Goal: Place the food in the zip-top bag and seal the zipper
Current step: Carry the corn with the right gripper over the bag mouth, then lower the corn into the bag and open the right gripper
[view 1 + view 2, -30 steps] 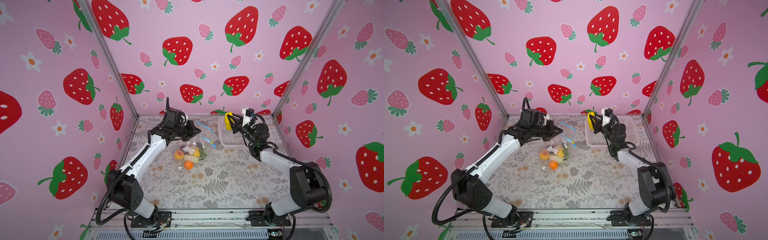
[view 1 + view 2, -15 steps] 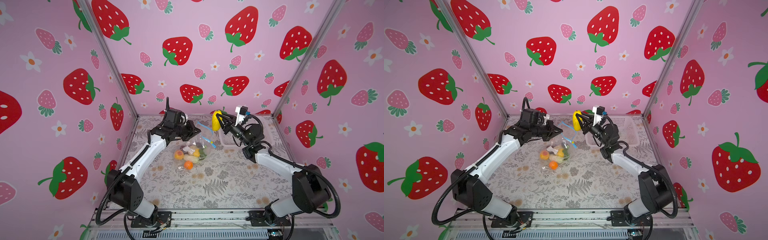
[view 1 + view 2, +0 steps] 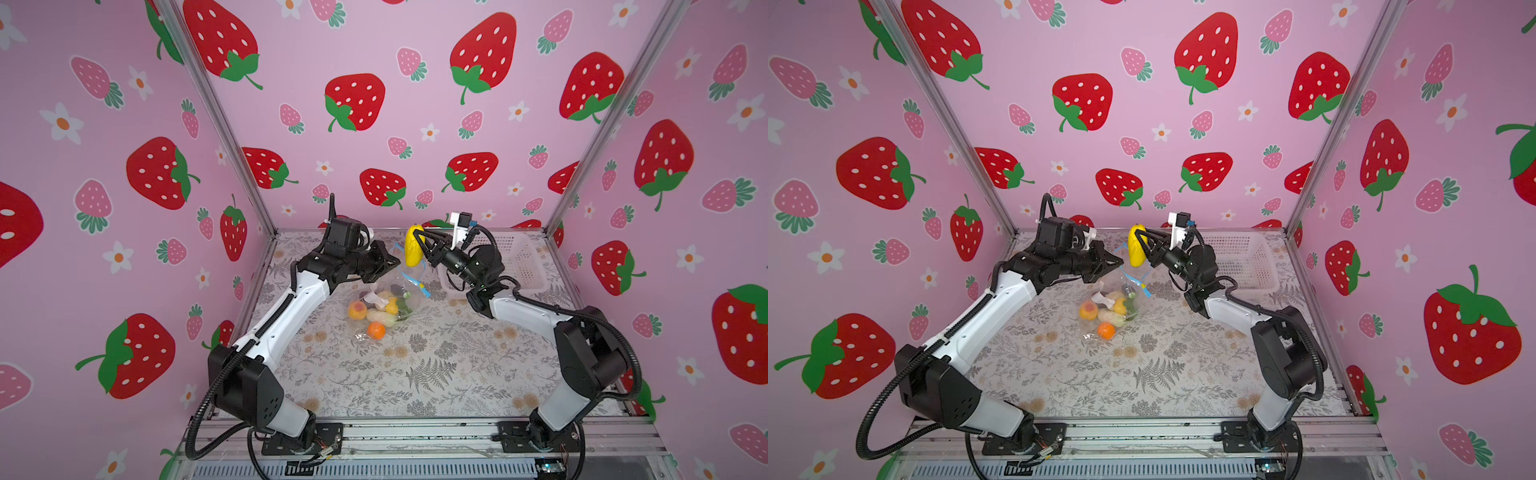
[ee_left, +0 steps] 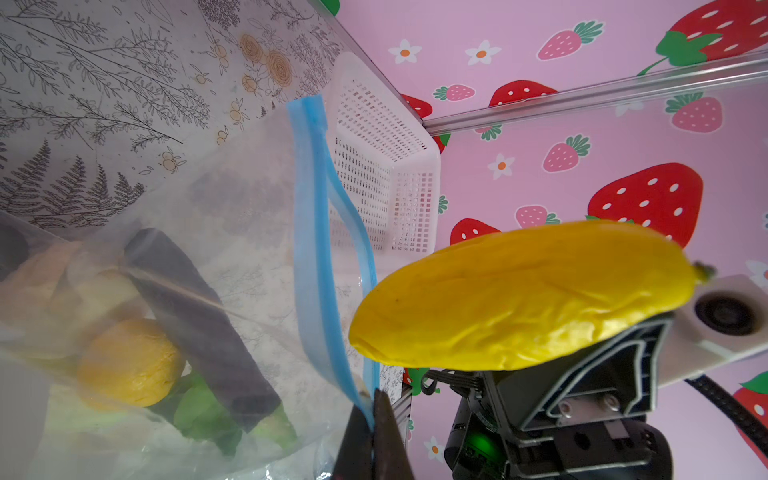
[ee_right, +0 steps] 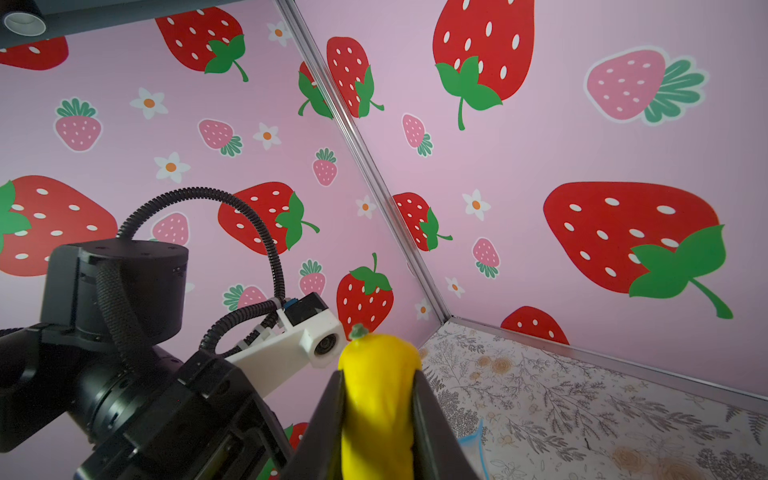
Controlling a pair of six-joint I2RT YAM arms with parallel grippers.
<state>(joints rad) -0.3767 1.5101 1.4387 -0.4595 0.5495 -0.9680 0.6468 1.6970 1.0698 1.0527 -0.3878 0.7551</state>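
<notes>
The clear zip-top bag (image 3: pixel 384 301) (image 3: pixel 1111 309) hangs from its raised mouth, its bottom resting on the table. Inside lie an orange (image 3: pixel 376 330), a peach (image 3: pixel 357 309), a lemon (image 4: pixel 129 361) and green leaves. My left gripper (image 4: pixel 372 419) (image 3: pixel 394 262) is shut on the blue zipper (image 4: pixel 316 232), holding the mouth up and parted. The yellow-tipped slider (image 3: pixel 421 286) hangs at the strip's far end. My right gripper (image 5: pixel 378 374) (image 3: pixel 424 245) is shut on the yellow banana (image 5: pixel 380 399) (image 3: pixel 413 251) (image 4: pixel 519 299), held upright in the air just beside the bag's mouth.
A white mesh basket (image 3: pixel 523 266) (image 3: pixel 1246 257) (image 4: pixel 386 166) stands at the back right, behind my right arm. Pink strawberry walls close in the back and both sides of the floral tabletop (image 3: pixel 415 374).
My right gripper has carried the banana leftward from over the basket to beside the bag's mouth. The left gripper and the bag have stayed where they were.
</notes>
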